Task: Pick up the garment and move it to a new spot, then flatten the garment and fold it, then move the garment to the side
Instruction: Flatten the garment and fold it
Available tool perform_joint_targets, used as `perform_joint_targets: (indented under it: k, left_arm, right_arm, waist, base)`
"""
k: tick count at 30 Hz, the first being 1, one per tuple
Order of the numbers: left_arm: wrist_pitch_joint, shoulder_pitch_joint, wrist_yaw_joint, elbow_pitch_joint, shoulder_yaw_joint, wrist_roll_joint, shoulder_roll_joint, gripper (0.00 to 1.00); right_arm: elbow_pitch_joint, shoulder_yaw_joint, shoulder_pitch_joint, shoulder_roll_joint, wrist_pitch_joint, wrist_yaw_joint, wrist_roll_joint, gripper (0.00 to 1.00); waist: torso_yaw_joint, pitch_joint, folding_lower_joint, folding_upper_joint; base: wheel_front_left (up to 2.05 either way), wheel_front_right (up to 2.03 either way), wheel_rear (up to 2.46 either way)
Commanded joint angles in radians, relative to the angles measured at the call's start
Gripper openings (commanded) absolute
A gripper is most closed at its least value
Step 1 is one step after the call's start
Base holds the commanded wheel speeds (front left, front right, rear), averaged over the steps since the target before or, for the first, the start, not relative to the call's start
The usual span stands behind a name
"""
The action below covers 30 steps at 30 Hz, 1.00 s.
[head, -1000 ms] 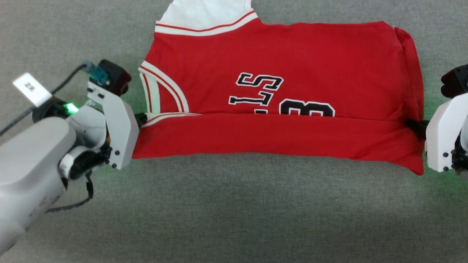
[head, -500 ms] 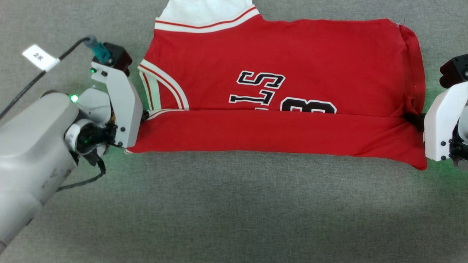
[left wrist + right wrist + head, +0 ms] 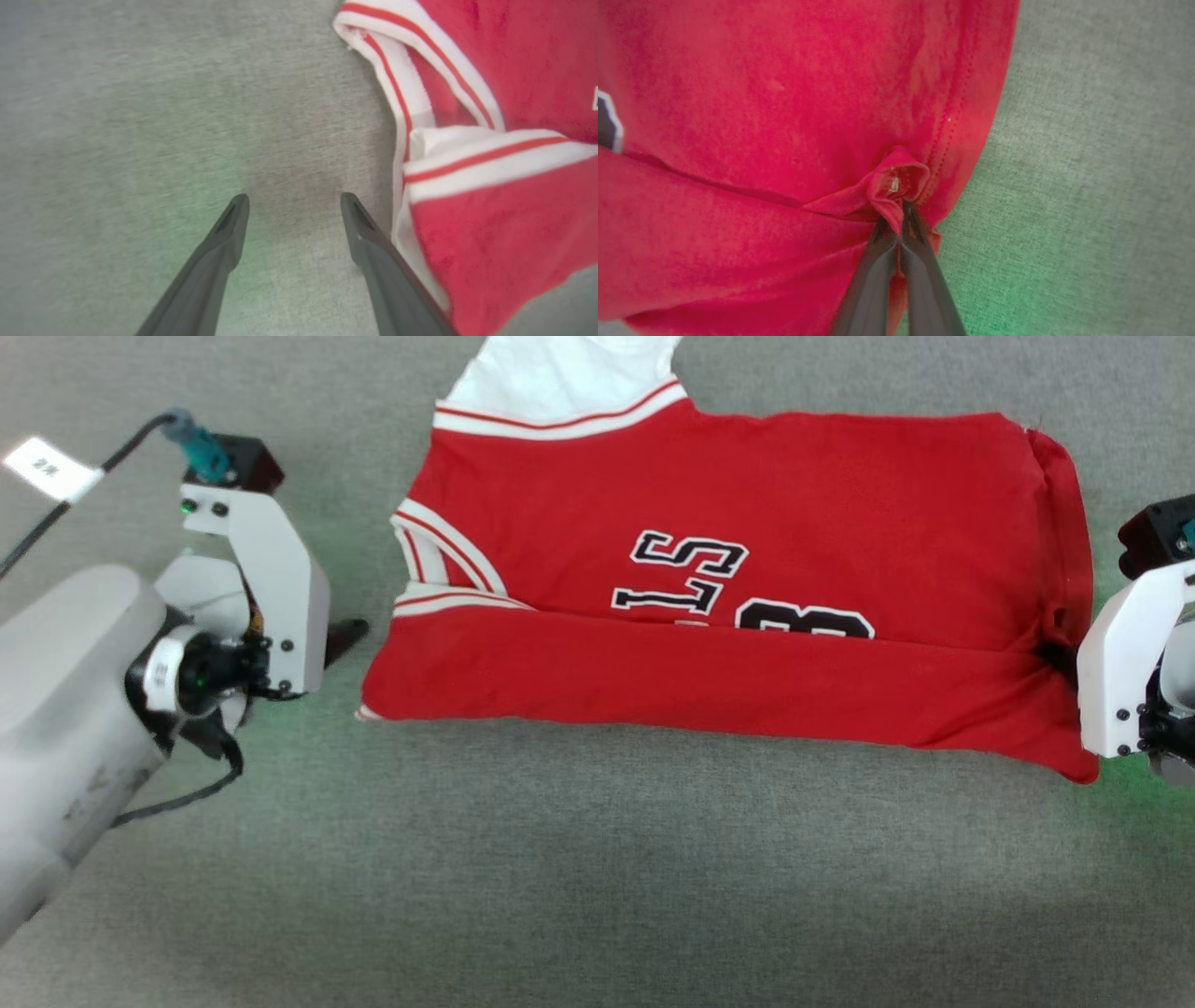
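Fold step, I'd judge. The garment (image 3: 747, 504) lay flat across the grey table (image 3: 597, 877), its near long edge already turned up over the body and hiding the bottom of the block lettering (image 3: 691, 574). The white sleeve (image 3: 569, 373) stuck out on the far side.

- Left end effector (image 3: 293, 205): fingers spread, nothing between them, just beside the collar end and not gripping.
- Right end effector (image 3: 899, 219): clamped tight on a bunched pinch of red fabric at the hem end of the fold line.

Next move probably called for the right to open and back off without dragging the flap, then both to regrasp for the second fold.
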Motion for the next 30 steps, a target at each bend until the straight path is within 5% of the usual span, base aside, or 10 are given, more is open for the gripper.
perform_joint_targets:
  k: [1, 5, 6, 7, 8, 20, 30]
  left_arm:
    - [-0.014, 0.005, 0.004, -0.016, 0.001, 0.015, 0.006, 1.00]
    - [-0.129, 0.062, 0.036, -0.116, 0.024, 0.032, 0.045, 1.00]
    - [-0.155, 0.082, 0.048, -0.141, 0.031, 0.030, 0.057, 1.00]
    - [-0.181, 0.099, 0.060, -0.169, 0.029, 0.042, 0.072, 1.00]
    - [-0.207, 0.119, 0.075, -0.194, 0.033, 0.045, 0.082, 1.00]
    - [-0.551, 0.449, 0.223, -0.473, 0.081, 0.010, 0.167, 1.00]
    - [-0.868, 0.672, 0.271, -0.517, 0.110, 0.032, 0.127, 1.00]
  right_arm:
    - [0.037, 0.038, 0.032, 0.041, 0.000, -0.001, 0.011, 0.00]
    - [0.063, 0.053, 0.041, 0.046, -0.016, 0.003, 0.007, 0.05]
    - [0.075, 0.051, 0.044, 0.047, -0.020, 0.003, 0.006, 0.34]
    - [0.085, 0.055, 0.047, 0.045, -0.021, 0.003, 0.002, 0.76]
    - [0.096, 0.060, 0.050, 0.046, -0.020, 0.003, -0.001, 1.00]
    - [0.128, 0.028, 0.052, 0.034, -0.095, 0.001, -0.031, 1.00]
    - [-0.010, 0.057, 0.136, -0.032, -0.343, 0.000, -0.068, 1.00]
  waist:
    - [0.014, -0.022, 0.0000, 0.0000]
    - [0.028, -0.065, 0.0000, 0.0000]
    - [0.031, -0.077, 0.0000, 0.0000]
    - [0.036, -0.089, 0.0000, 0.0000]
    - [0.038, -0.101, 0.0000, 0.0000]
    - [0.055, -0.245, 0.0000, 0.0000]
    - [0.043, -0.335, 0.0000, 0.0000]
  base:
    - [0.00, 0.00, 0.00]
    - [0.00, 0.00, 0.00]
    - [0.00, 0.00, 0.00]
    - [0.00, 0.00, 0.00]
    - [0.00, 0.00, 0.00]
    - [0.00, 0.00, 0.00]
    - [0.00, 0.00, 0.00]
